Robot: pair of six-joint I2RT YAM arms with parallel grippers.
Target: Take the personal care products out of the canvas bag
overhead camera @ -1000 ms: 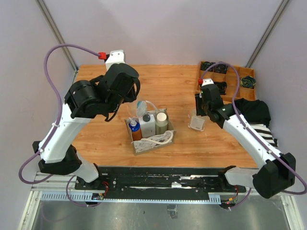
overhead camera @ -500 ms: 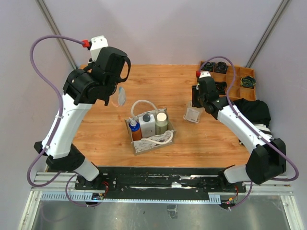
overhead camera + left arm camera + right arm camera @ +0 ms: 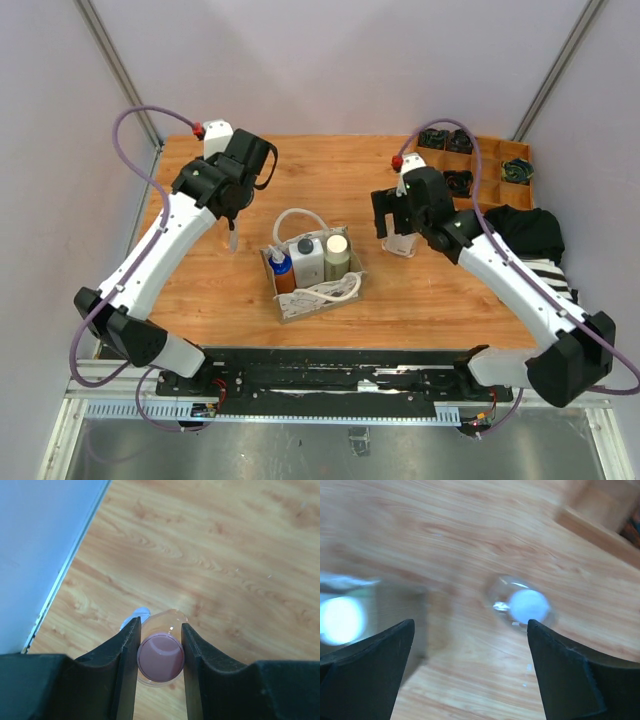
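Unloading, about midway | left tool (image 3: 160, 624) clamped on pink-capped bottle (image 3: 161, 658) above bare counter (image 3: 225, 555) | right tool (image 3: 470, 624) spread wide, clear jar (image 3: 527, 605) free beneath it | canvas bag (image 3: 292, 308) between tools, three bottles (image 3: 306, 262) inside | next, likely: lower, let go.

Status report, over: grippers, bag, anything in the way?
Left gripper shut on pink-capped bottle, left of canvas bag. Right gripper open over clear bottle standing on table. Three bottles in bag. No obstruction seen.
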